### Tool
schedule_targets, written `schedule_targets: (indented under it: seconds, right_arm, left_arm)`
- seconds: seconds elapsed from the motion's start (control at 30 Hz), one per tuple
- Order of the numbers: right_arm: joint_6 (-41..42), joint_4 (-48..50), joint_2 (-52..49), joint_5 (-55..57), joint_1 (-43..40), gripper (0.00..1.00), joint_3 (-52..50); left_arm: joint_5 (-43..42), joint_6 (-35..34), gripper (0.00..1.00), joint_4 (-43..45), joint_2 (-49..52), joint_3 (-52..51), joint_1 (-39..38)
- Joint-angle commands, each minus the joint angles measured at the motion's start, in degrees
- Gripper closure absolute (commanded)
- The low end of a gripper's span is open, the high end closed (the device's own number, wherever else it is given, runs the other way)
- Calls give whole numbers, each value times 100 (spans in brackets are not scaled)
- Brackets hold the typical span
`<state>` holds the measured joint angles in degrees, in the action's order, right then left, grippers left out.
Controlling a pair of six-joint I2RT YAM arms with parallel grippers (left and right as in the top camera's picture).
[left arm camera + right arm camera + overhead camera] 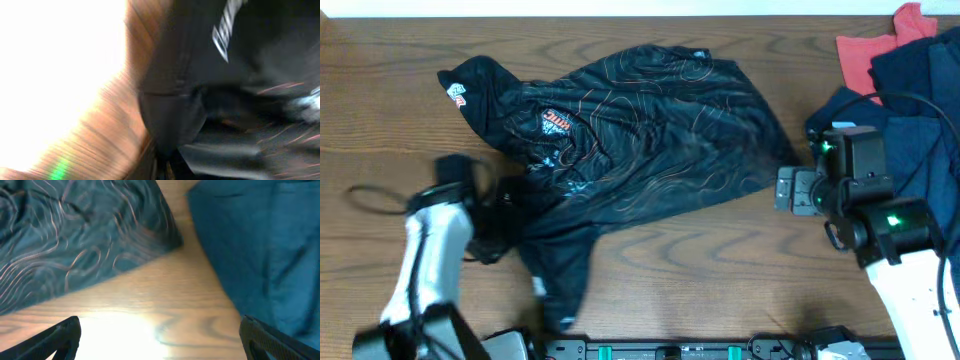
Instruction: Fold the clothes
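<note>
**Q:** Where does the task's garment lie, and in what condition?
**A:** The black T-shirt (640, 130), patterned with thin contour lines, lies crumpled across the middle and left of the bench (720, 280). One sleeve points toward the far left corner, and another flap trails toward the near edge. No clean fold is visible anywhere on it.

**Q:** What is the state of the two arms?
**A:** The left gripper (503, 215) sits at the shirt's near-left edge with its jaws pressed together. Its wrist view is blurred but shows black cloth bunching down toward the jaws, so they appear to pinch a fold of the T-shirt. The right gripper (782, 190) has its jaws spread wide and holds nothing, poised over bare wood just beside the shirt's right hem.

**Q:** How far along is the task?
**A:** Judged early. The shirt is neither flattened nor folded, and only a first hold on its left side is in place. Smoothing the body, turning in the sleeves and folding the body over are all left to do.

**Q:** Are there other items?
**A:** A coral garment (875, 45) and dark blue clothes (920, 90) are heaped at the far right, likewise unfolded.
</note>
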<state>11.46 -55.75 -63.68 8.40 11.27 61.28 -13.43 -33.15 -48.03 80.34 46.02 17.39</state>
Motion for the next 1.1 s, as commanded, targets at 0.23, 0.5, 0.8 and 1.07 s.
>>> schedule_targets:
  seconds: [0.23, 0.5, 0.8, 1.07]
  right_arm:
    - [1198, 721, -1482, -713, -39, 6, -699]
    - [1930, 1611, -2590, -693, -39, 8, -776]
    - [2494, 2406, -3744, -719, -33, 17, -776]
    - [2581, 2376, -3928, -719, -39, 59, -776]
  left_arm:
    - [258, 529, 94, -247, -350, 46, 804]
    - [258, 529, 94, -247, -345, 33, 804]
    - [258, 529, 94, -245, -345, 33, 804]
    - [258, 529, 94, -245, -345, 33, 804]
